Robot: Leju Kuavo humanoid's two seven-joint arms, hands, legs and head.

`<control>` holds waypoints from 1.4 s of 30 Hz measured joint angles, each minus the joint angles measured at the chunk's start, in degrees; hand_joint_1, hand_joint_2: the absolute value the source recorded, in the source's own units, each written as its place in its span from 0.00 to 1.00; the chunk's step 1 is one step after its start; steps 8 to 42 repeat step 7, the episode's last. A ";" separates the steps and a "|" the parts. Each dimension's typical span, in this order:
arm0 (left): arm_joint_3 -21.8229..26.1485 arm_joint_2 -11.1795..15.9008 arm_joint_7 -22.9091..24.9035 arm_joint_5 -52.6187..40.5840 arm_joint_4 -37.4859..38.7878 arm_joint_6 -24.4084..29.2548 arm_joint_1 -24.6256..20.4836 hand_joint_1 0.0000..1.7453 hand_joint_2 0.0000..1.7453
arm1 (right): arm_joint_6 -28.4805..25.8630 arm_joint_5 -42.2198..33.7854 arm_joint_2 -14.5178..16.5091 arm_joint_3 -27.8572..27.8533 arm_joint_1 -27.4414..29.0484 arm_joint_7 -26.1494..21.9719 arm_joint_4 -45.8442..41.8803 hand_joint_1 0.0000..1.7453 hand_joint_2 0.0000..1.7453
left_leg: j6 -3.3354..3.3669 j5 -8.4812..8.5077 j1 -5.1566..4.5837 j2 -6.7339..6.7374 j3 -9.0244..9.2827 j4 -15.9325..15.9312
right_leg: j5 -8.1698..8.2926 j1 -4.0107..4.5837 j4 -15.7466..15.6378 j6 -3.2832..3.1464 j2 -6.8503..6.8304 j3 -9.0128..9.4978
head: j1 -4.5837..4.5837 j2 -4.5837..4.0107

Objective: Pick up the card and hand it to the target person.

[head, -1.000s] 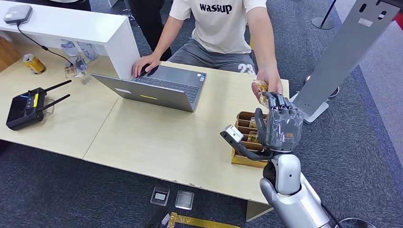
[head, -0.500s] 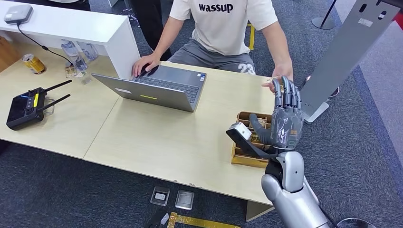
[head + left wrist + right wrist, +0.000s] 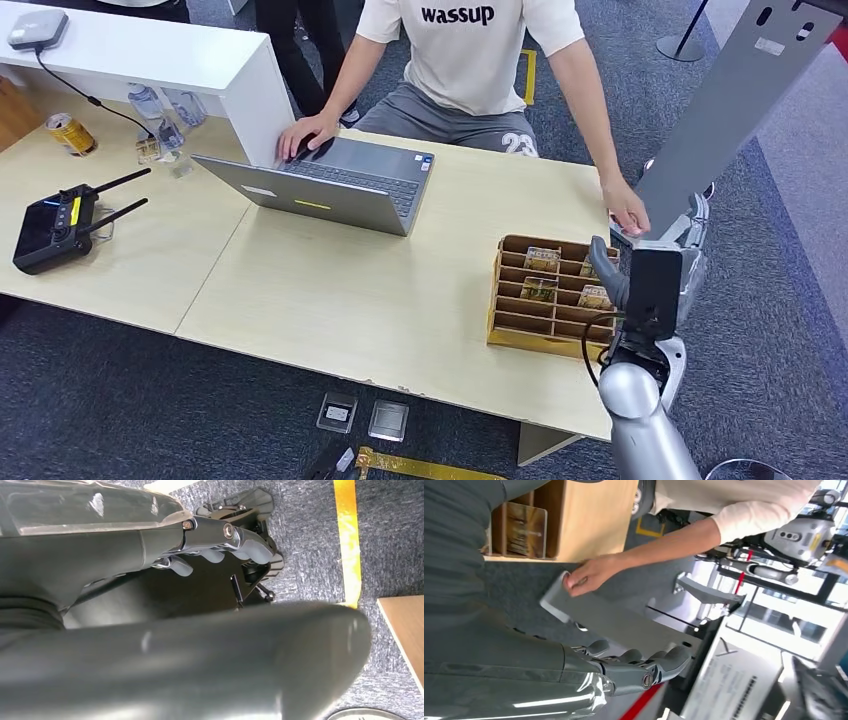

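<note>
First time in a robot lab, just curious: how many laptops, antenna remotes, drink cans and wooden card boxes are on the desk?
Laptop: 1
Antenna remote: 1
Drink can: 1
Wooden card box: 1
Total: 4

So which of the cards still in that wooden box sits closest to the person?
The card in the box's back row, on the laptop side. The other two visible cards sit further forward, toward the robot.

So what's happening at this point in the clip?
The robot's right hand hangs empty beside the wooden card rack, fingers apart. The person's hand rests by the grey stand's base, off the table's corner. Cards sit in the rack. The left hand hangs over the carpet, holding nothing.
</note>
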 joint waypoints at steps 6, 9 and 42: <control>0.14 0.11 -0.14 0.50 0.00 0.02 0.06 0.00 0.00 | 3.19 -11.97 -4.08 0.81 4.20 2.41 -8.03 0.00 1.00 | 0.00 0.00 0.00 0.00 0.01 0.00 | 0.00 0.00 0.00 0.00 0.00 0.01 | 0.00 0.00; 0.15 0.12 -0.14 0.54 0.00 0.02 0.06 0.00 0.00 | 3.63 -12.86 -4.41 0.89 4.53 2.42 -8.65 0.00 1.00 | 0.00 0.00 0.00 0.00 0.01 0.00 | 0.00 0.00 0.00 0.00 0.00 0.01 | 0.01 0.00; 0.15 0.12 -0.14 0.54 0.00 0.02 0.06 0.00 0.00 | 3.63 -12.86 -4.41 0.89 4.53 2.42 -8.65 0.00 1.00 | 0.00 0.00 0.00 0.00 0.01 0.00 | 0.00 0.00 0.00 0.00 0.00 0.01 | 0.01 0.00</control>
